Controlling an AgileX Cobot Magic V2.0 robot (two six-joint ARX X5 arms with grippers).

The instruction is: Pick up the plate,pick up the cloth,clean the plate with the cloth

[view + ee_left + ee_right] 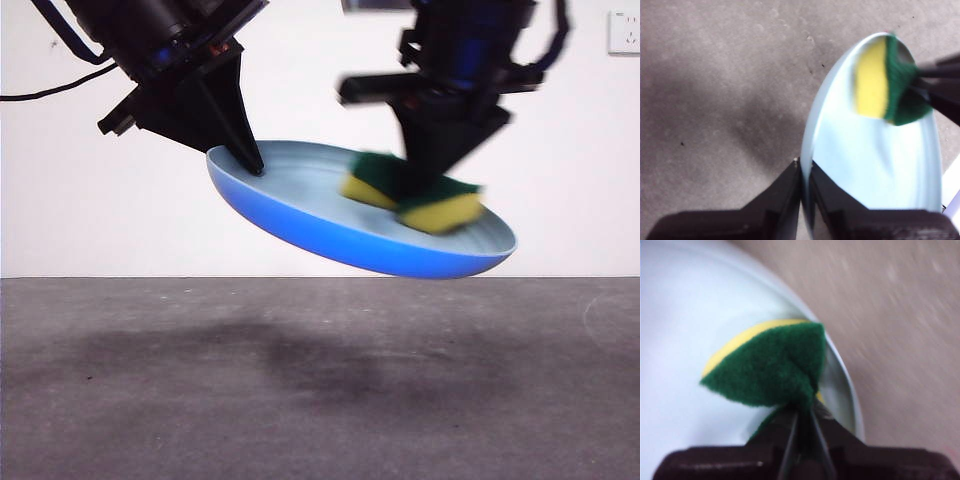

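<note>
The light blue plate (330, 225) hangs tilted above the table, its rim pinched by my left gripper (248, 160) at the plate's left edge. In the left wrist view the left gripper (804, 172) is shut on the plate (875, 170) rim. The cloth (415, 195), a yellow sponge with a green scouring layer, rests on the plate's inner face near its right side. My right gripper (430, 170) comes from above and is shut on the cloth's green layer (775, 370). The cloth (885, 82) sits at the plate's far end from the left gripper. The right gripper (802, 415) pinches the plate-side cloth, blurred.
The grey table top (320, 390) lies below the raised plate with a soft shadow on it. A white wall stands behind, with a wall socket (624, 32) at the upper right.
</note>
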